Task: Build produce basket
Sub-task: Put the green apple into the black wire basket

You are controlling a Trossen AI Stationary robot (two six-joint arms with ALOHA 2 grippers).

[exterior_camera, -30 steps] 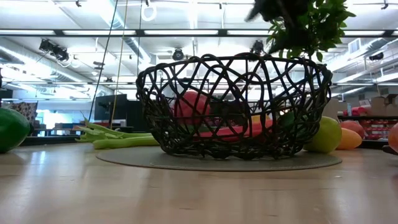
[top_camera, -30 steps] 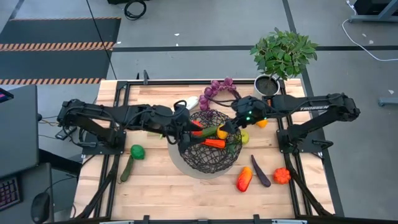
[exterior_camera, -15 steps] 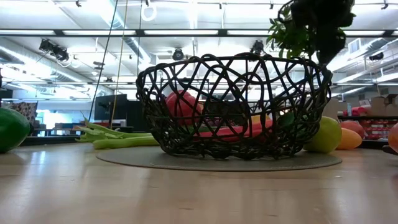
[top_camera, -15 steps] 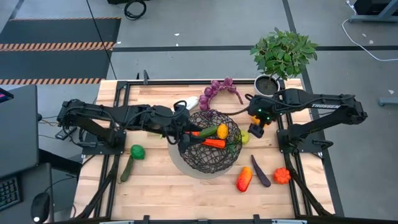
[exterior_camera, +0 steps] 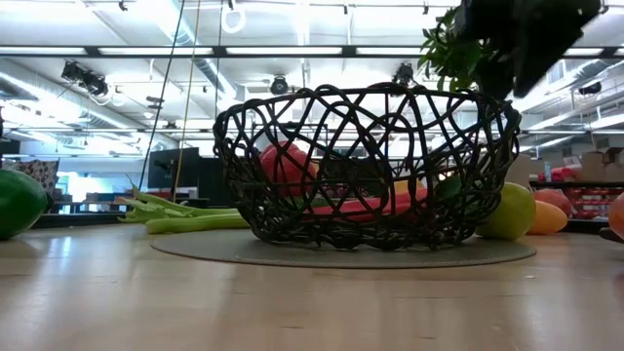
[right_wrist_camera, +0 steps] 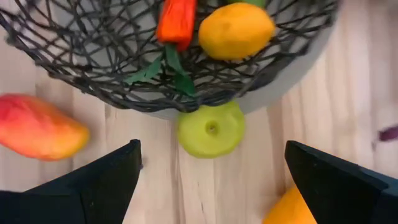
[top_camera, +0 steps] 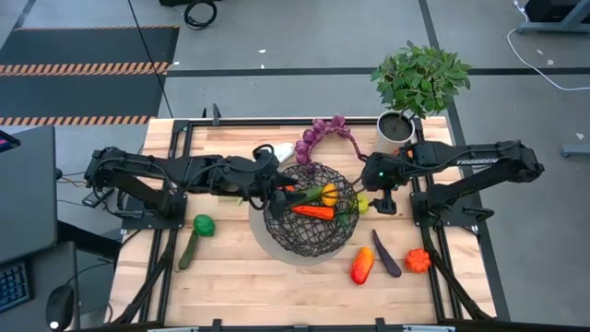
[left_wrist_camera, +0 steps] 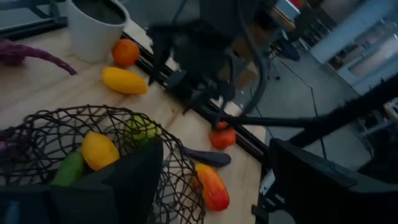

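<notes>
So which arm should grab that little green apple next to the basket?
Probably the right. Its open tool hovers just beside the small round yellow-green apple, which lies against the dark woven wire basket. The left tool sits across the basket, its rim in the way.

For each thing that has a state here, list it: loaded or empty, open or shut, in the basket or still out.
Basket: upright, partly loaded.
Carrot: lying in the basket.
Lemon: in the basket.
Green apple: on the table, against the basket's base.
Aubergine: lying out on the table.
String of red onions: out, behind the basket.
Left tool: open, at the basket's rim.
Right tool: open, empty, above the apple.
</notes>
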